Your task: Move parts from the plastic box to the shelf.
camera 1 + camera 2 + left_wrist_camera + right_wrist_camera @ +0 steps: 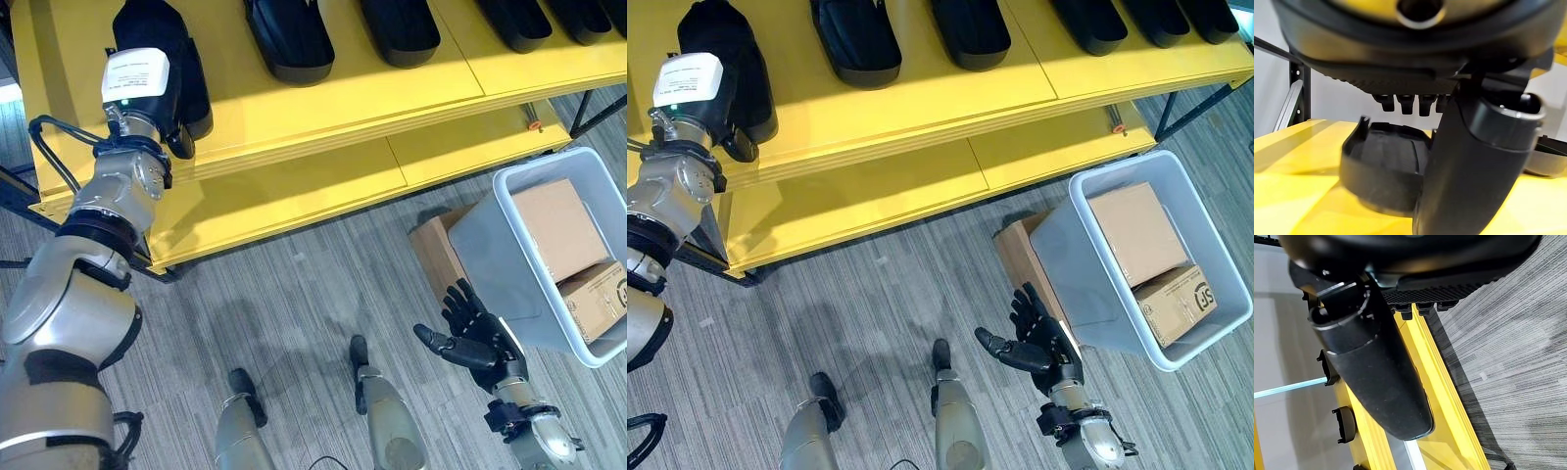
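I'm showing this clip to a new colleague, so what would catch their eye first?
Probably the bright yellow shelf with its row of black parts along the top level. Next, the left hand up at the leftmost black part on that shelf. Then the grey plastic box holding cardboard boxes at right, with the right hand open beside it.

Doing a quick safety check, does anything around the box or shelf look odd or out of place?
The grey plastic box sits upright on top of a cardboard box. It holds cardboard boxes.
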